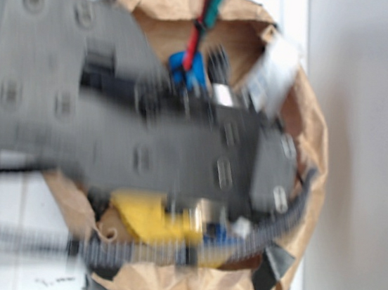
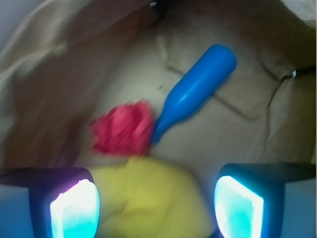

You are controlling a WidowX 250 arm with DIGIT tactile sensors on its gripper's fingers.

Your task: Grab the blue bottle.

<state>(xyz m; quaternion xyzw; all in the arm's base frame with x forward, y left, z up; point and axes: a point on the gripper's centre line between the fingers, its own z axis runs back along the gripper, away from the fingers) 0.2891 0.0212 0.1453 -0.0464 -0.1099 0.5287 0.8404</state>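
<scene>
One approach step in hand: your gripper (image 2: 156,203) hangs wide open and empty above the yellow cloth (image 2: 148,193), the blue bottle (image 2: 195,89) lying ahead beside the red paper ball (image 2: 121,129); advance and straddle its body.

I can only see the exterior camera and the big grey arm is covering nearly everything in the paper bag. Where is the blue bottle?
Observer: In the wrist view the blue bottle lies on its side on the brown paper, with nothing gripping it.
Operator: Is there anything next to it?
Observer: Yes, a crumpled red paper ball sits right by the bottle's narrow neck; I cannot tell if they touch.
Operator: Is the claw open?
Observer: The gripper is open, its two fingers wide apart, and a yellow cloth lies between and below them.
</scene>
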